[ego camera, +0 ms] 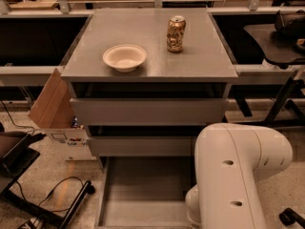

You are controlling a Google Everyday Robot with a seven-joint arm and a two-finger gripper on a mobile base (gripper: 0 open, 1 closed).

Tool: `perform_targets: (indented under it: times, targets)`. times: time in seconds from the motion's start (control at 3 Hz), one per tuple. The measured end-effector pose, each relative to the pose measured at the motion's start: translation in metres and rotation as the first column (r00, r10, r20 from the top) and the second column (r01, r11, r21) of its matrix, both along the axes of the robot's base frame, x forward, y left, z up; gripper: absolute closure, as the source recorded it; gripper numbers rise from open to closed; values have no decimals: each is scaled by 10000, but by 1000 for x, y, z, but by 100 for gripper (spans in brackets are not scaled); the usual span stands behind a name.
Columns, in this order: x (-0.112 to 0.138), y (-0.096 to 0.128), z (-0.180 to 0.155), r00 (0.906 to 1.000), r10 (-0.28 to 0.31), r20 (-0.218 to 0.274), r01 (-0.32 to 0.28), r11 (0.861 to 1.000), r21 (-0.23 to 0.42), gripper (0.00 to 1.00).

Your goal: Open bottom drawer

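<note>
Bottom drawer (143, 194) at 6 o'clock sits wide open, so pull looks done. My gripper is hidden below my arm (238, 171) at 5 o'clock, grip state can't tell. Next: let go, back away.

Cabinet (152, 51) flat grey top & fronts, no pattern. Bottom drawer (143, 194) same grey inside, near centre. Bowl (124, 57) plain cream, left on top. Can (176, 34) gold-brown w/ mottled print, to its right. Robot arm (238, 175) glossy white, near right; gripper out of view. Cardboard box (50, 104) tan flap, white printed side, left. Floor (47, 171) speckled beige.
</note>
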State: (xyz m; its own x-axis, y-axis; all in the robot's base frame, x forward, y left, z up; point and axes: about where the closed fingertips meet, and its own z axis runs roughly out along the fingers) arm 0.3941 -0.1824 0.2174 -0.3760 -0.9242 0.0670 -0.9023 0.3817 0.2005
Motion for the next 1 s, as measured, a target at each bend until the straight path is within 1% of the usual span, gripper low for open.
perform_targets:
  times: [0.33,0.67,1.0]
  targets:
    - [-60,1,19,9935,-831,-779,816,9964,-215,99]
    - [-92,-8,21,9879,-892,-1269,839,9954,-466,77]
    - [-73,8,27,9946,-50,-1037,-16,9980,-634,80]
